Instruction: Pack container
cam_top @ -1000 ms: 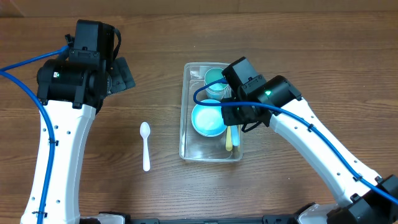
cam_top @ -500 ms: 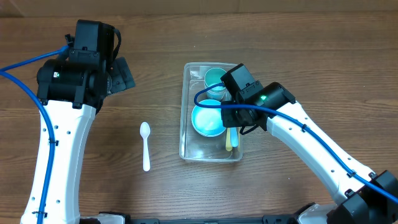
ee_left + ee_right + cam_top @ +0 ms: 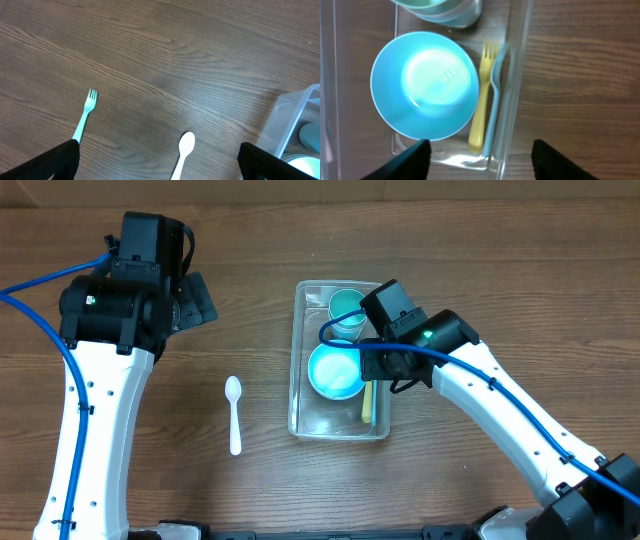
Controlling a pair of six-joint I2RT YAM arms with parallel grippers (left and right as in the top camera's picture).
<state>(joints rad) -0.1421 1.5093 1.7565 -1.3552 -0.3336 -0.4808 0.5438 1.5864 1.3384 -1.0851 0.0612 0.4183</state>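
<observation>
The right hand [image 3: 480, 145] has just changed state. A second ago its jaws were nearly closed over the container [image 3: 297, 380]; now the two fingers stand well apart with nothing between them, so I read it as open and empty. Directly below it, a pale blue fork [image 3: 496, 100] lies along the container's right wall, just beside a yellow fork [image 3: 482, 100]. The blue fork is blurred in the right wrist view, so I judge it freshly released and possibly not yet settled; I cannot tell whether it rests flat on the floor of the tub or leans on the wall. For the task, this means one more utensil is packed. Beyond the forks, a light-blue bowl [image 3: 425, 85] sits upright in the middle of the container, and a teal cup [image 3: 445, 12] occupies the far end. The container itself stands at the centre of the table [image 3: 500, 280], under the right arm. Further off, outside the container, a white spoon [image 3: 234, 415] lies to its left, and a second blue fork [image 3: 85, 112] lies further left again; both remain to be packed. The left hand [image 3: 157, 150] hangs above that area, fully open, touching nothing.
</observation>
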